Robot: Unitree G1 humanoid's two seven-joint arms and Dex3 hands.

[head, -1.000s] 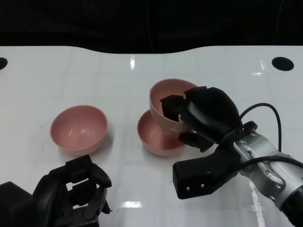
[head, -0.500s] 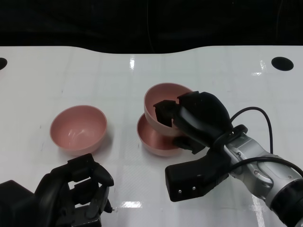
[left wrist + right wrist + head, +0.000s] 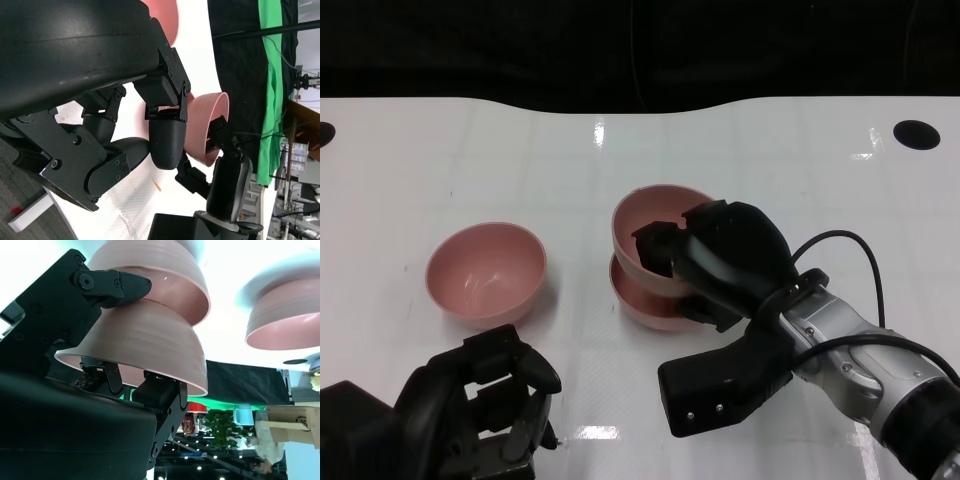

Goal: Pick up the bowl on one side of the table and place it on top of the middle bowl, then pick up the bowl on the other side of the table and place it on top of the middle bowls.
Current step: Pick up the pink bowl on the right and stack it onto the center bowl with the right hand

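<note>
Three pink bowls. My right hand (image 3: pixel 720 262) grips one bowl (image 3: pixel 645 222) by its near rim and holds it, slightly tilted, right over the middle bowl (image 3: pixel 638 300). In the right wrist view the held bowl (image 3: pixel 145 345) has its base down against the middle bowl (image 3: pixel 150 270); whether it fully rests there I cannot tell. The left bowl (image 3: pixel 485 272) stands alone on the white table (image 3: pixel 440 170), also seen in the right wrist view as the far bowl (image 3: pixel 285 315). My left hand (image 3: pixel 475 410) sits low at the near edge, fingers (image 3: pixel 167 135) curled in, holding nothing.
Black round holes (image 3: pixel 917 133) mark the table's far corners, with a dark curved edge behind. A black cable (image 3: pixel 860 245) loops over my right forearm. A cardboard box (image 3: pixel 295 425) and a person (image 3: pixel 262 450) show off the table in the right wrist view.
My right hand has carried its bowl left and down, from above and right of the middle bowl to directly onto it. The left hand and left bowl have not moved.
</note>
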